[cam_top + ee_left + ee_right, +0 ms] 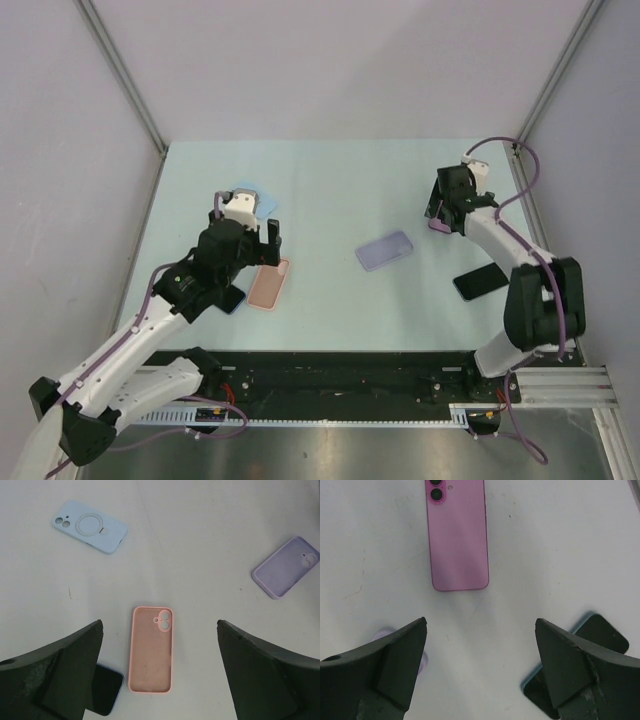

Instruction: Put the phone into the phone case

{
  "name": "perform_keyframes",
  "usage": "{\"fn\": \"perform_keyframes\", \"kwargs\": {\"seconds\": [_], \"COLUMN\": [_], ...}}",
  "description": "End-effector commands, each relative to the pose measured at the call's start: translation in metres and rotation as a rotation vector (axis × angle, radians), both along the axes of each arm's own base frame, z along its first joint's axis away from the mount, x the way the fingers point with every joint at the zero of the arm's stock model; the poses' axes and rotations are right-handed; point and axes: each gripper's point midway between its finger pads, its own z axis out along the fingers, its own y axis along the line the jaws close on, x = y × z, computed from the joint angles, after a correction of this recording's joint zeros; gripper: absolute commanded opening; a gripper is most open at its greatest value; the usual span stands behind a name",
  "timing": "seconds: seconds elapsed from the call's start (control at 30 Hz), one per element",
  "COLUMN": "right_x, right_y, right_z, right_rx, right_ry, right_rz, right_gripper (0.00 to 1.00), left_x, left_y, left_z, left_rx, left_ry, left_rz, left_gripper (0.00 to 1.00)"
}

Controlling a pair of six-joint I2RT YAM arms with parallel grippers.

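An empty pink phone case (151,650) lies open side up on the table, also in the top view (269,284). My left gripper (160,625) hovers above it, open and empty; it shows in the top view (262,243). A dark phone (102,690) lies face up by the case's near left corner, partly under my left finger. My right gripper (481,622) is open and empty, just short of a pink phone (457,532) lying face down. In the top view the right gripper (442,212) is at the far right, over that phone (437,226).
A light blue case (89,526) lies far left and a purple case (286,566) at mid table (385,250). A black phone with a teal edge (600,632) (480,282) lies near the right arm. Grey walls stand round the table.
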Motion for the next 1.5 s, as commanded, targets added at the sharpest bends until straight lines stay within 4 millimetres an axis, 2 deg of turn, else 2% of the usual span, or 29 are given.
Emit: {"fn": "perform_keyframes", "kwargs": {"seconds": [0.0, 0.03, 0.07, 0.1, 0.17, 0.23, 0.27, 0.37, 0.43, 0.47, 0.67, 0.8, 1.03, 1.23, 1.33, 1.47], "right_x": [0.047, 0.058, 0.064, 0.067, 0.082, 0.089, 0.096, 0.098, 0.104, 0.105, 0.106, 0.106, 0.111, 0.108, 0.108, 0.115], "right_y": [-0.012, -0.013, -0.015, -0.014, -0.015, -0.014, -0.020, -0.027, -0.030, -0.031, -0.033, -0.029, -0.021, -0.015, -0.015, -0.011], "right_z": [-0.006, -0.002, -0.006, -0.028, -0.030, -0.050, -0.049, -0.070, -0.072, -0.080, -0.097, -0.108, -0.114, -0.117, -0.112, -0.096], "right_rx": [-0.063, -0.063, -0.067, -0.062, -0.032, -0.007, 0.000, 0.012, 0.035, 0.035, 0.055, 0.096, 0.113, 0.113, 0.121, 0.157], "right_ry": [-0.005, -0.012, 0.001, 0.061, 0.063, 0.107, 0.104, 0.172, 0.188, 0.208, 0.243, 0.252, 0.260, 0.278, 0.259, 0.201], "right_rz": [-0.029, -0.035, -0.041, -0.031, -0.023, -0.001, -0.013, -0.029, -0.026, -0.029, -0.021, 0.008, 0.018, 0.006, -0.026, -0.065], "right_gripper": [0.93, 0.94, 0.94, 0.94, 0.93, 0.93, 0.93, 0.93, 0.93, 0.93, 0.93, 0.92, 0.91, 0.92, 1.00, 1.00], "left_x": [-0.001, -0.002, -0.001, -0.002, -0.001, 0.000, 0.000, 0.000, 0.001, 0.000, 0.001, 0.001, 0.001, 0.001, 0.001, 0.001], "left_y": [-0.002, -0.002, -0.002, -0.002, -0.002, -0.001, -0.001, 0.000, 0.001, 0.001, 0.002, 0.001, 0.001, 0.001, 0.001, 0.001], "left_z": [0.027, 0.029, 0.029, 0.029, 0.028, 0.027, 0.027, 0.026, 0.026, 0.026, 0.026, 0.025, 0.024, 0.025, 0.026, 0.026], "left_rx": [-0.069, -0.071, -0.069, -0.068, -0.063, -0.056, -0.054, -0.050, -0.045, -0.046, -0.042, -0.040, -0.038, -0.038, -0.042, -0.042], "left_ry": [-0.058, -0.065, -0.066, -0.066, -0.066, -0.063, -0.062, -0.064, -0.064, -0.065, -0.066, -0.065, -0.062, -0.065, -0.066, -0.065], "left_rz": [0.000, -0.002, -0.001, -0.002, 0.000, 0.001, 0.003, 0.006, 0.009, 0.007, 0.012, 0.011, 0.009, 0.011, 0.009, 0.008], "left_gripper": [1.00, 1.00, 1.00, 1.00, 1.00, 1.00, 1.00, 1.00, 1.00, 1.00, 1.00, 1.00, 1.00, 1.00, 1.00, 1.00]}}
